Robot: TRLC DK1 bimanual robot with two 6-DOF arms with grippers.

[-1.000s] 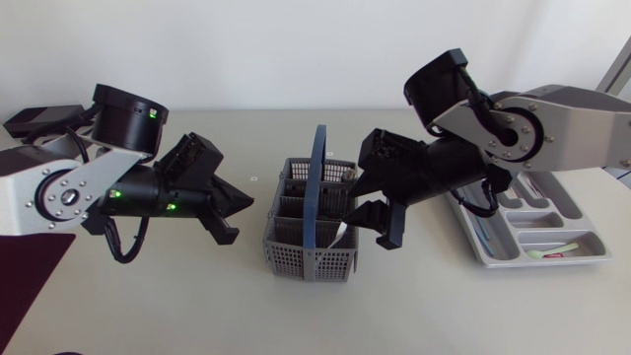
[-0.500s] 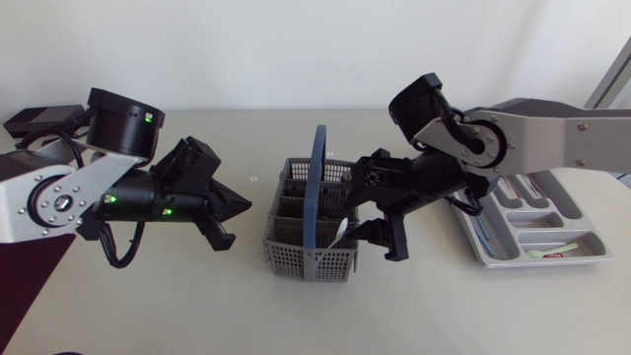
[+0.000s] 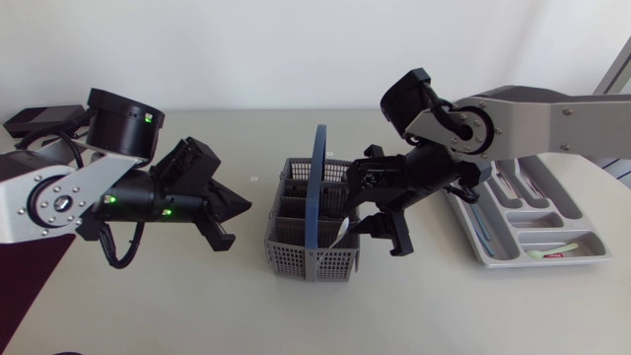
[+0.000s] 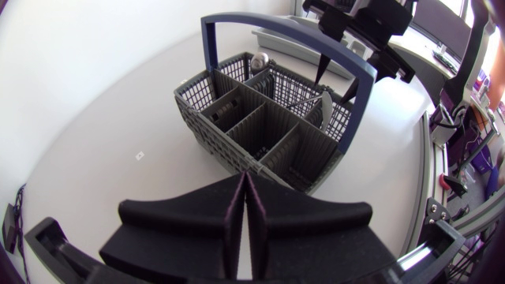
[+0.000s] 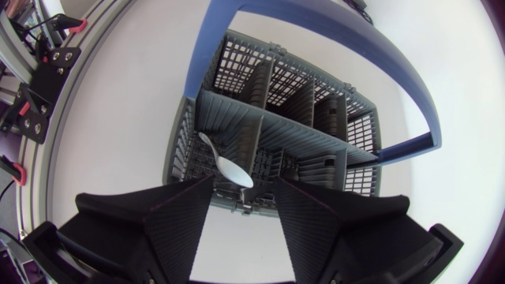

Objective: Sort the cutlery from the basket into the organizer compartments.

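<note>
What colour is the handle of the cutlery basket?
The handle is blue, the basket grey; right wrist view shows it best.

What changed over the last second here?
The right gripper edged in closer to the basket, its fingers open over the spoon. Nothing was grasped or released. The left gripper barely shifted, fingers shut; the basket and organizer stayed put.

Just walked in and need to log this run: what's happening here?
The right arm's black gripper hangs open over a white plastic spoon leaning in the grey slotted cutlery basket with a blue handle, not yet gripping it. The left gripper, shut and empty, hovers beside the basket. The grey organizer tray holds some cutlery.
</note>
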